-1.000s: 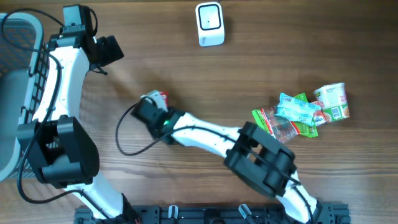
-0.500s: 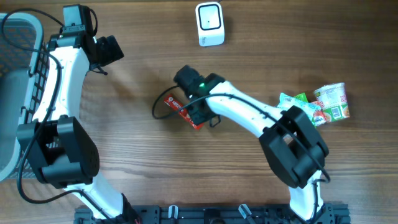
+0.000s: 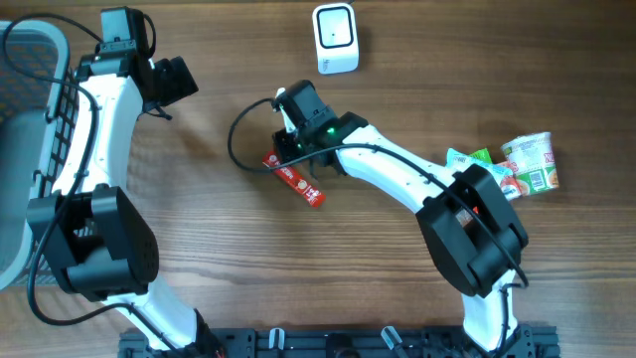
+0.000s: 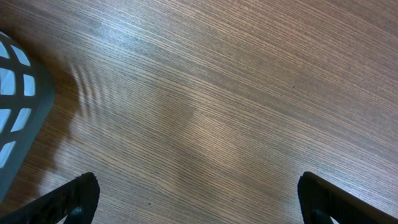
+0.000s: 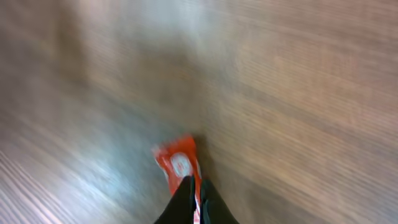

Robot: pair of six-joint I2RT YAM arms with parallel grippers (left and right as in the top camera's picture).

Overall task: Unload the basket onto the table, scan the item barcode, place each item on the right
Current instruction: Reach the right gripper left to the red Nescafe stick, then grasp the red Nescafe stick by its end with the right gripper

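Fingers (image 5: 185, 199) of the right gripper (image 5: 194, 190) sat at the very bottom of the right wrist view. They were squeezed close together on nothing, above one end of a red packet (image 5: 177, 163). The packet stuck out past the tips, on the wooden table (image 5: 298, 93). That view was blurry, so the print on the packet could not be read.

From above, the two arms started at the near edge of the table. A bit farther in, the red packet (image 3: 298, 184) lay slanted near the middle of the table. The right gripper (image 3: 290, 149) was at its far left end, shut empty above it. The packet touched the wood. Off to the right sat a small pile of snacks (image 3: 482, 177) with a white and green cup (image 3: 532, 161). The right arm (image 3: 397, 179) covered part of the pile.

Farther back on the left, the left gripper (image 3: 175, 80) hung over the wood and held nothing. In the left wrist view its two black fingertips (image 4: 74, 196) stood far apart at the bottom corners. A corner of the grey basket (image 4: 18, 93) showed at the left side of that view. From above, the basket (image 3: 25, 70) sat at the left edge of the table.

Farthest away, by the far edge, stood the white scanner (image 3: 335, 38), well apart from the packet.
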